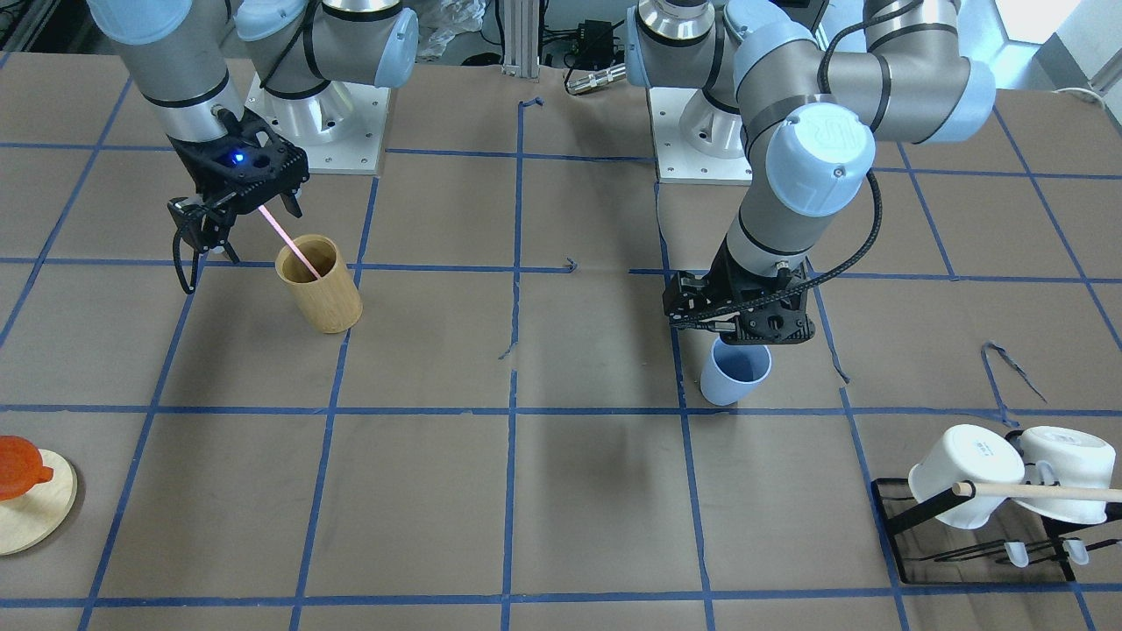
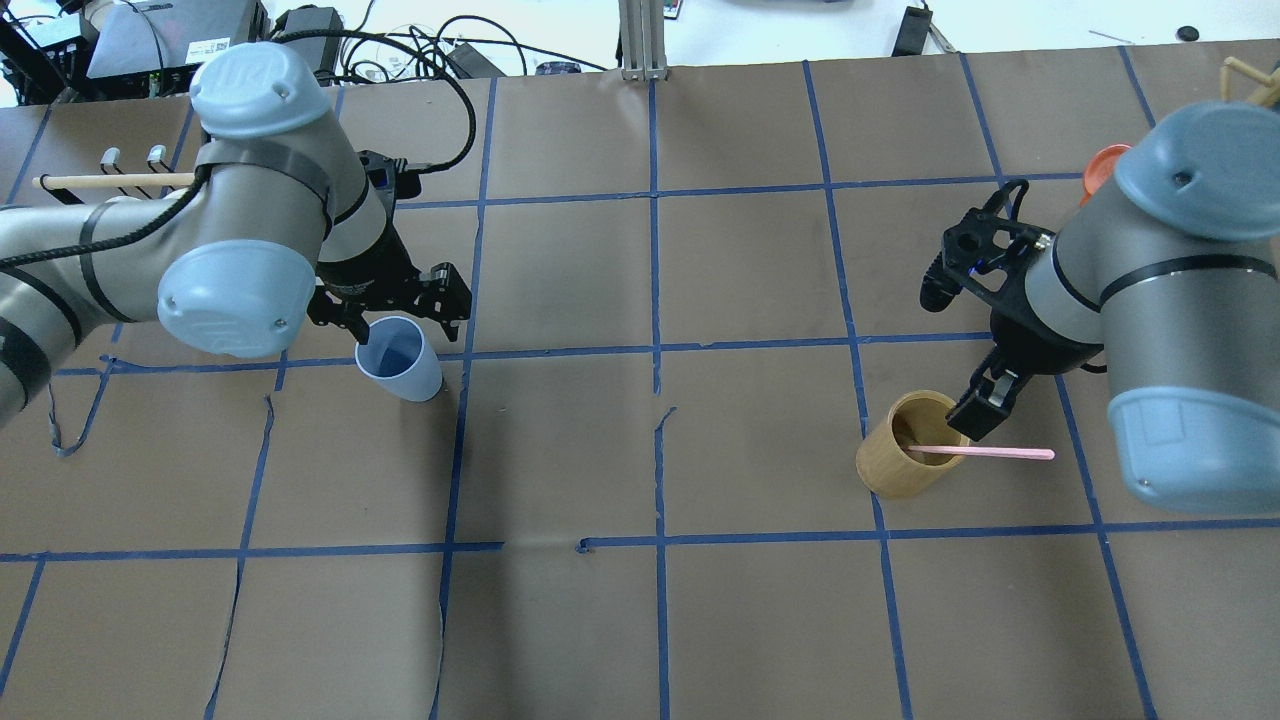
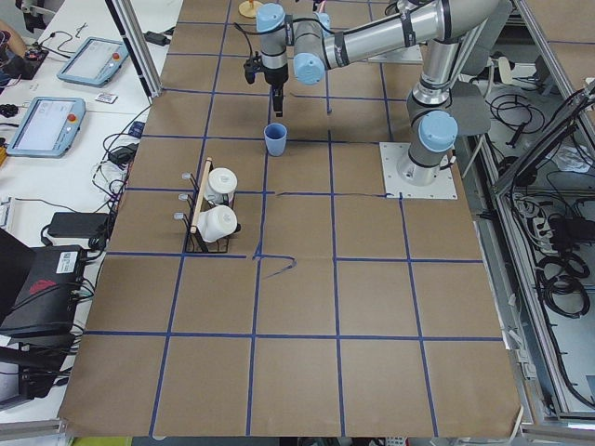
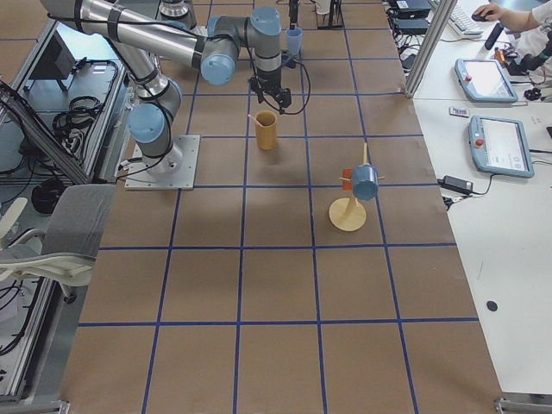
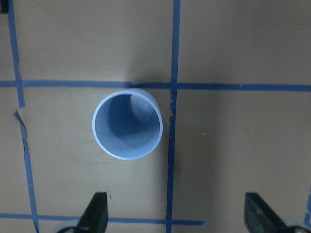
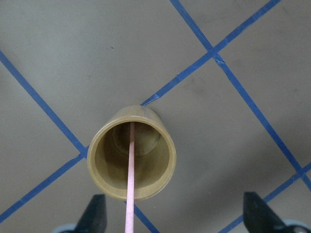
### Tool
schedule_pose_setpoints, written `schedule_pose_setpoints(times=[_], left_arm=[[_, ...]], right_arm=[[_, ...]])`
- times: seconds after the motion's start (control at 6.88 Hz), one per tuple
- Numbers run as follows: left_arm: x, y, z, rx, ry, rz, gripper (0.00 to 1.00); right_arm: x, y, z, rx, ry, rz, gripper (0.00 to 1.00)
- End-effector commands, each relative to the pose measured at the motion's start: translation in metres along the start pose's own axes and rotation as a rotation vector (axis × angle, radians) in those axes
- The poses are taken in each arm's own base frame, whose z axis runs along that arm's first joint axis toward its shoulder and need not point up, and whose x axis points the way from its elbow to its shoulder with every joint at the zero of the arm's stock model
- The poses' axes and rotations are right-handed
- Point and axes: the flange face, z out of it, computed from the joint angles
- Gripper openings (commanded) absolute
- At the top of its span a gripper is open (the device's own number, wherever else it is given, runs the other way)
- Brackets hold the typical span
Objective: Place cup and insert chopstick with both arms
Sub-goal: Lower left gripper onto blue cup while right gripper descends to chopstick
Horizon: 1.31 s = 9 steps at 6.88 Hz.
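— Both jaws apart?
— Yes. Cup (image 2: 400, 360) stands toward left edge; chopstick (image 2: 985, 452) leans in holder (image 2: 895, 465) toward right edge.
— Risk?
— Right gripper (image 6: 175, 204), coming down, could clip chopstick, tipping it out.

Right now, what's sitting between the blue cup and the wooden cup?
Nothing stands there. In the overhead view, only bare brown table paper and blue tape lines lie between the blue cup and the wooden cup.
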Motion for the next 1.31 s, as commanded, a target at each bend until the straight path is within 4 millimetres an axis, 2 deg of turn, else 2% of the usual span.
schedule_pose_setpoints(times=[0.0,0.15,0.44,0.58,0.73,0.87,1.16], left_arm=[[0.001,-0.002,0.028,-0.034,0.000,0.004,1.00],[0.002,-0.007,0.034,-0.027,0.000,0.013,0.99],[0.002,-0.021,0.040,0.045,0.000,0.078,0.99],[0.002,-0.020,0.047,0.030,0.000,0.102,0.98],[0.002,-0.019,0.053,0.018,0.001,0.102,0.87],[0.003,-0.020,0.058,0.010,0.003,0.102,0.62],[0.002,-0.021,0.056,0.015,0.000,0.110,0.00]], right_arm=[[-0.006,0.011,0.014,-0.050,-0.021,0.001,1.00],[-0.003,0.022,0.020,-0.081,-0.075,0.027,0.99],[-0.005,0.026,0.019,-0.092,-0.094,0.031,1.00],[-0.007,0.028,0.021,-0.104,-0.120,0.022,0.99],[-0.007,0.028,0.020,-0.099,-0.112,0.014,0.94],[-0.008,0.029,0.021,-0.104,-0.121,0.015,0.91],[-0.009,0.030,0.023,-0.115,-0.141,0.019,0.83]])
